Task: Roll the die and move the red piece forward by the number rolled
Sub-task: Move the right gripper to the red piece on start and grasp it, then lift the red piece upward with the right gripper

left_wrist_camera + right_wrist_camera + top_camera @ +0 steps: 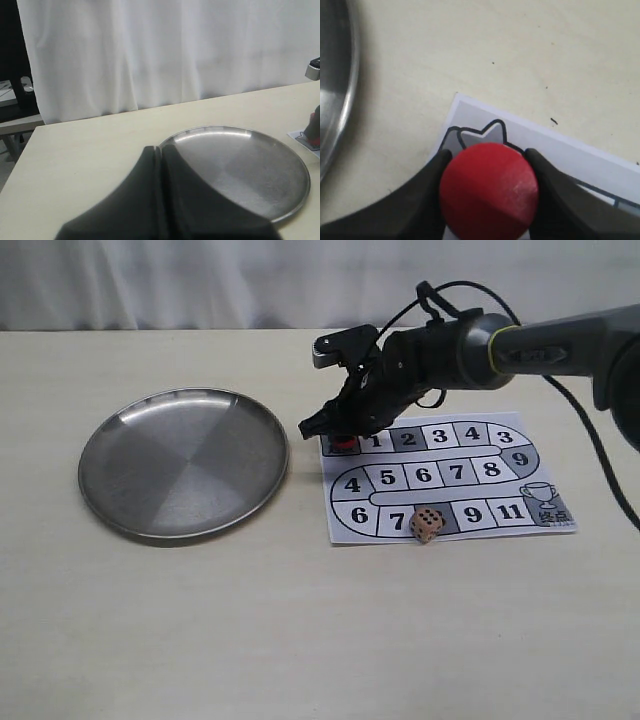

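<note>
- Right wrist view shows the right gripper [487,155] closed to the width of the red piece [488,192]. One dark finger presses each side, and it holds nothing else.
- The red piece stands upright on the start square at the far left corner of the game board [424,475], just left of square 1.
- It is a plain, bright red cylinder with a flat matte top. It looks rigid, light and smooth-walled, so it may slip or tip if pinched high. A hold low across its round wall seems best.
- The die [427,525], tan with black pips, lies on the board's near row between squares 7 and 9. Its top count is too small to read surely.
- The left gripper [160,150] is pressed closed and empty, high above the table and short of the steel plate [250,165].
</note>
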